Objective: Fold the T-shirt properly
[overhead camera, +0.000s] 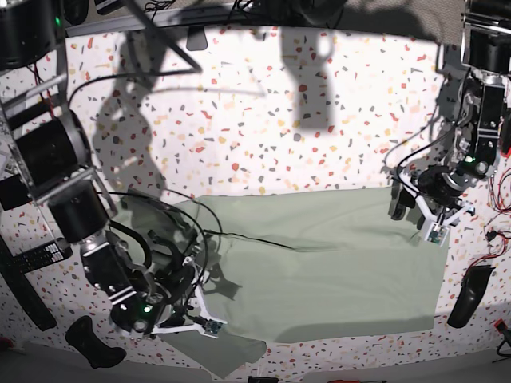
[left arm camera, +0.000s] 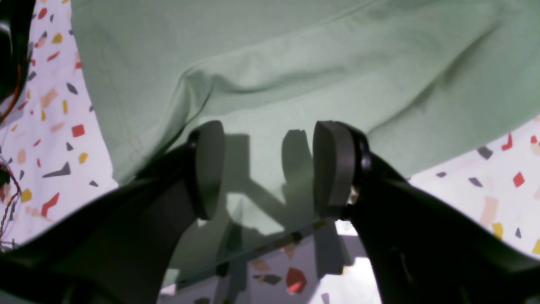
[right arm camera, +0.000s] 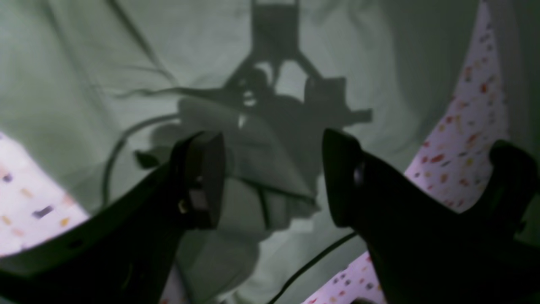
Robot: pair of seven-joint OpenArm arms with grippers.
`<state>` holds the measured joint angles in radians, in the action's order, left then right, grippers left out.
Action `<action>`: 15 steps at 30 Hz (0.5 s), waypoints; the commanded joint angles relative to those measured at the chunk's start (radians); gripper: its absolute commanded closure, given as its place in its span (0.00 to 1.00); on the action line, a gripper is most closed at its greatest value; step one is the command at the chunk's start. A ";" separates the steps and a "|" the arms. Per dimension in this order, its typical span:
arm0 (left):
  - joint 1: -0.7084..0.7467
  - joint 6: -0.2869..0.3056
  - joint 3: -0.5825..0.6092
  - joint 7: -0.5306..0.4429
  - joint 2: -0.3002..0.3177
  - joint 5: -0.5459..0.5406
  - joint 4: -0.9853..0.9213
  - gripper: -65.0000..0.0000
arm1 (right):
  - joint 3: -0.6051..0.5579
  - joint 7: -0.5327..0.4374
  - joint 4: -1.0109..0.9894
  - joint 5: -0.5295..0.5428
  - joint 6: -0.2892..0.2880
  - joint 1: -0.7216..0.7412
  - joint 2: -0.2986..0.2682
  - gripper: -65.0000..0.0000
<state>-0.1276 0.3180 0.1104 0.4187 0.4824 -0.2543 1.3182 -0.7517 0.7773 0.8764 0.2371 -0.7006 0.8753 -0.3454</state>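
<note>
The pale sage-green T-shirt (overhead camera: 335,271) lies spread flat on the speckled table, with a bunched part at its left end. My left gripper (overhead camera: 411,209) hovers over the shirt's upper right corner. In the left wrist view, the left gripper (left arm camera: 270,169) is open just above the T-shirt (left arm camera: 295,76), near a fabric edge, with nothing between the pads. My right gripper (overhead camera: 188,299) is over the bunched left end. The right wrist view shows the right gripper (right arm camera: 272,181) open above a folded flap of the T-shirt (right arm camera: 261,143), holding nothing.
A thin black cable (overhead camera: 211,231) trails over the shirt's left part. A black handheld object (overhead camera: 471,295) lies right of the shirt, and another black object (overhead camera: 92,341) lies at the lower left. Red wires (overhead camera: 499,239) hang at the right edge. The terrazzo table (overhead camera: 279,128) stretches behind the shirt.
</note>
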 commanded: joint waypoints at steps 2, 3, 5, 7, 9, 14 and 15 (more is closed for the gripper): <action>-0.022 -0.003 -0.009 -0.026 0.016 -0.005 0.019 0.52 | 0.009 0.032 0.053 0.050 0.002 0.035 -0.025 0.46; -0.022 -0.003 -0.009 -0.026 0.016 -0.006 0.019 0.52 | 0.005 0.047 0.067 0.070 0.002 0.030 -0.032 0.46; -0.022 -0.003 -0.009 -0.027 0.016 -0.005 0.019 0.52 | -0.008 0.063 0.079 0.089 0.002 0.019 -0.036 0.46; -0.022 -0.003 -0.009 -0.026 0.016 -0.006 0.019 0.52 | -0.031 0.069 0.080 0.089 0.002 0.002 -0.033 0.46; -0.022 -0.003 -0.009 -0.027 0.016 -0.006 0.019 0.52 | -0.067 0.069 0.080 0.087 0.002 -0.018 -0.031 0.46; -0.022 -0.003 -0.009 -0.026 0.016 -0.005 0.019 0.52 | -0.231 0.068 0.080 0.077 0.002 -0.034 -0.032 0.49; -0.022 -0.003 -0.009 -0.026 0.016 -0.005 0.019 0.52 | -0.261 0.068 0.080 0.074 0.002 -0.030 -0.031 0.51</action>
<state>-0.1276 0.3180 0.1104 0.4191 0.4828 -0.2546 1.3182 -1.0248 0.8539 0.9436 0.3138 -0.7002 0.7990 -0.3740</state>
